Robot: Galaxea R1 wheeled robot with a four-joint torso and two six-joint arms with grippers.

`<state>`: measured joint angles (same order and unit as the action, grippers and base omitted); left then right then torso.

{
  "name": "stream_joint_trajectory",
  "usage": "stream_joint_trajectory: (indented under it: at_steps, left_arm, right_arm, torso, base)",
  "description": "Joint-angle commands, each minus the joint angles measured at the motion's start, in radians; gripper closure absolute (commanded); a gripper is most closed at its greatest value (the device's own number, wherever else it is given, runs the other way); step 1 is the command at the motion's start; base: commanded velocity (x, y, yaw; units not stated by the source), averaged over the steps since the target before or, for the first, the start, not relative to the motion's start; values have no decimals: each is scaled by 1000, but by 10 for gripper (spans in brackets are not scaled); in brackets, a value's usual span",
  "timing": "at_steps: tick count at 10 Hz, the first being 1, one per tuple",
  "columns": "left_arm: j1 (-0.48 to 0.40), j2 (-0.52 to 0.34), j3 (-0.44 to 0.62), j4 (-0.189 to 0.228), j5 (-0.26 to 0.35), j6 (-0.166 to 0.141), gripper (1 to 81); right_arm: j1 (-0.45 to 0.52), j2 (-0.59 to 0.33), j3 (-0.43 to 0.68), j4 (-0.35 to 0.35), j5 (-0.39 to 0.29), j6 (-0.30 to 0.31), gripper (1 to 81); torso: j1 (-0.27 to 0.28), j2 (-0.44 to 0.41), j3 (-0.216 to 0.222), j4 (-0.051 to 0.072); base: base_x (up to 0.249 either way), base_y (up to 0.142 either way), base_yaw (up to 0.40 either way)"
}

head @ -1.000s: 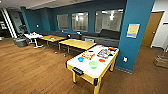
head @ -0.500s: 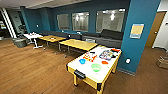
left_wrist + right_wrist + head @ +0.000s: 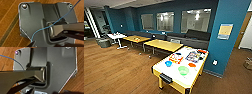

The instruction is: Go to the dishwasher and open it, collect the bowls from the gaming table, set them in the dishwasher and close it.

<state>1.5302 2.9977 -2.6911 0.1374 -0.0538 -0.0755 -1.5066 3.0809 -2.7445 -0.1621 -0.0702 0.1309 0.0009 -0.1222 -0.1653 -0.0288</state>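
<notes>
Looming larger and lower in the head view than a moment ago: long glossy white-topped gaming table with yellow sides (image 3: 172,75), black slot at its near end. Resting on that top, near the slot end: small bright blue plastic bowl (image 3: 168,63), wider shallow light green plastic bowl (image 3: 183,70) just beside, flat orange-red piece (image 3: 191,65) beyond. Cannot tell either gripper's finger state; plank wood floor (image 3: 8,25) under both wrists.

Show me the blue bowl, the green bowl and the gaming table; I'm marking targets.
blue bowl (image 3: 168,63), head view, on its inside.
green bowl (image 3: 183,70), head view, on its inside.
gaming table (image 3: 166,70), head view, on the bare white top near the front edge.
</notes>
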Motion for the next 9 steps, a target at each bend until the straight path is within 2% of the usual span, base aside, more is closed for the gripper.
stream_joint_trajectory:
  at_steps: [1,6,9]
  left_arm:
    - [-43,-2,2,-2,49,2,10]
    - [-40,-3,2,-2,49,0,10]
    - [-40,-5,2,-2,48,0,10]
  right_arm:
    - [50,0,5,3,-53,1,10]
    - [50,-2,3,1,-53,1,10]
    - [48,-2,5,1,-53,1,10]
  torso:
    - [0,0,0,0]
    - [0,0,0,0]
    - [0,0,0,0]
  base:
    - [148,83,0]
    - [142,87,0]
    - [136,119,0]
